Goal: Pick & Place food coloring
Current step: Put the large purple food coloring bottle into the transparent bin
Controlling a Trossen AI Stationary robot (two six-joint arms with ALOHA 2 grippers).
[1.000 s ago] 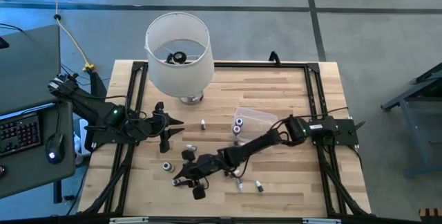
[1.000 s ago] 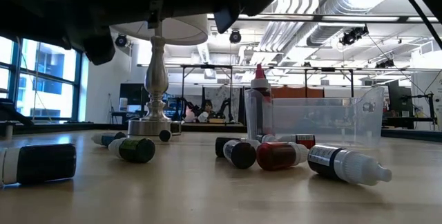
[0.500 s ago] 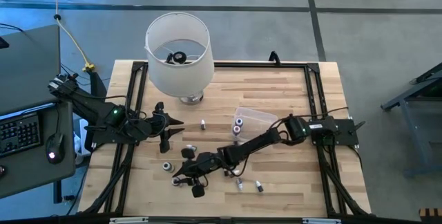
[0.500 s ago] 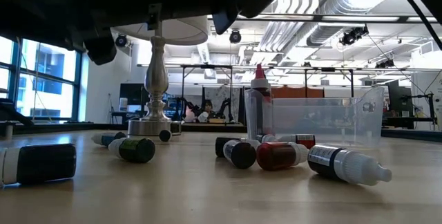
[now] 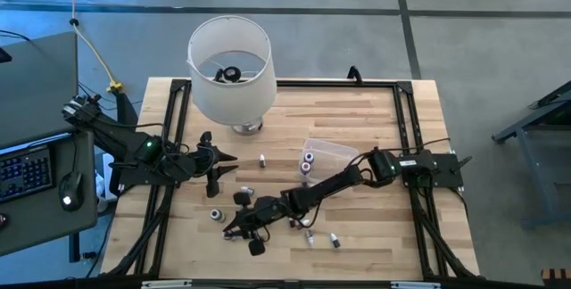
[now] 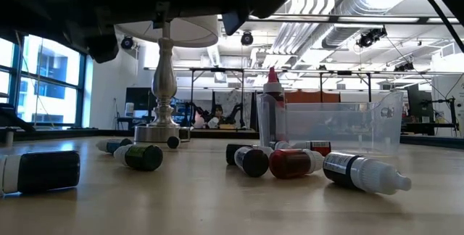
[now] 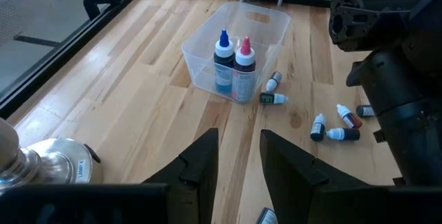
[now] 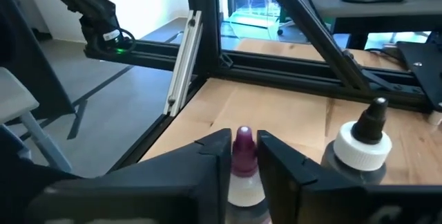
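We had two food coloring bottles (image 7: 233, 68) standing in the clear tub (image 7: 266, 23); we counted at least six more lying loose on the table (image 7: 138, 86). Our right gripper (image 8: 243, 156) pinched a red-capped bottle (image 8: 244, 175) near the front edge. Our left gripper (image 7: 237, 160) waited, fingers slightly parted, empty.

Grey concrete floor (image 5: 500, 48) surrounds the wooden table (image 5: 357, 115); a desk with keyboard (image 5: 22, 171) and mouse (image 5: 69, 202) stands beyond the left claw's side; tall windows (image 6: 43, 83) glow; ceiling ducts (image 6: 341, 3) and lights hang overhead.
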